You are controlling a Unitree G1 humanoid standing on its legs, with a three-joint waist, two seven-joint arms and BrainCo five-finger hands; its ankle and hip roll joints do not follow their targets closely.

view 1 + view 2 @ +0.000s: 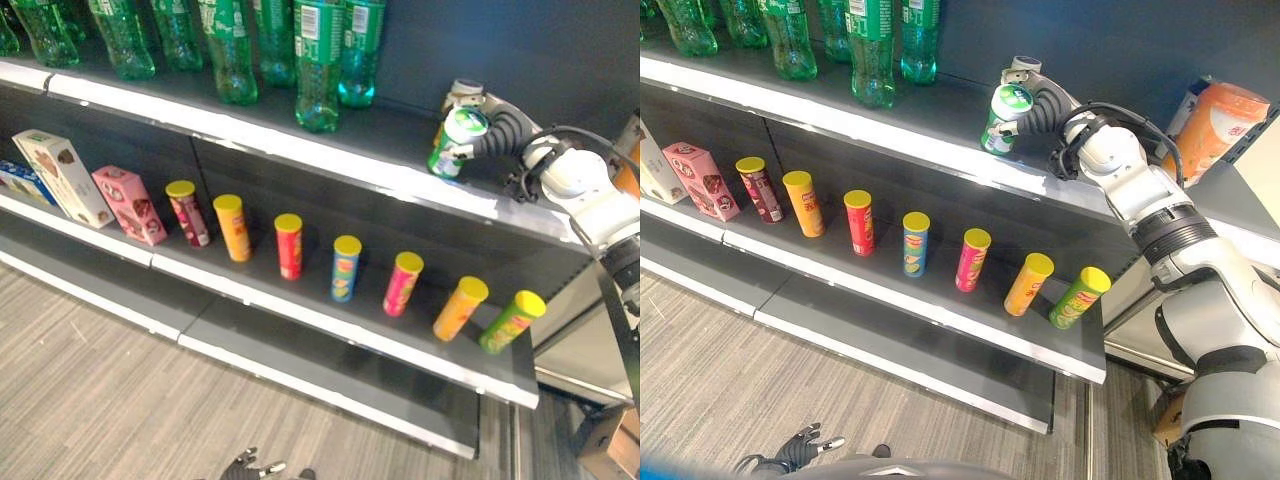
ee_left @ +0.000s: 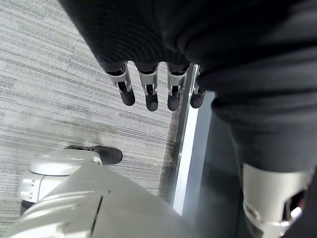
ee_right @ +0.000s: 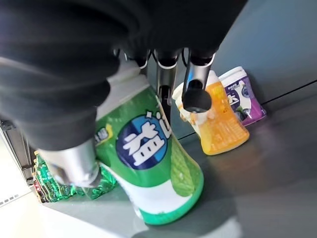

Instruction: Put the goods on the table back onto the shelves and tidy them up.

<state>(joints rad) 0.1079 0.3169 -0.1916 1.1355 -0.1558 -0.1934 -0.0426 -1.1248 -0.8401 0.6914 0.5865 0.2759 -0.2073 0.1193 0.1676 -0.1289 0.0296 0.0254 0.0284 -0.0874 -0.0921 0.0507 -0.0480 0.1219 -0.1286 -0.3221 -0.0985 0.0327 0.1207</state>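
On the upper shelf (image 1: 940,135), right of the green bottles (image 1: 872,50), my right hand (image 1: 1032,105) has fingers wrapped round the green-and-white container (image 1: 1003,118), standing upright. Left hand (image 2: 148,84) hangs low, fingers relaxed, holding nothing.

I see a shop. Long dark shelves (image 1: 330,310) hold green bottles (image 1: 318,60) in a row, snack tubes (image 1: 345,268) side by side, and boxes (image 1: 62,175).
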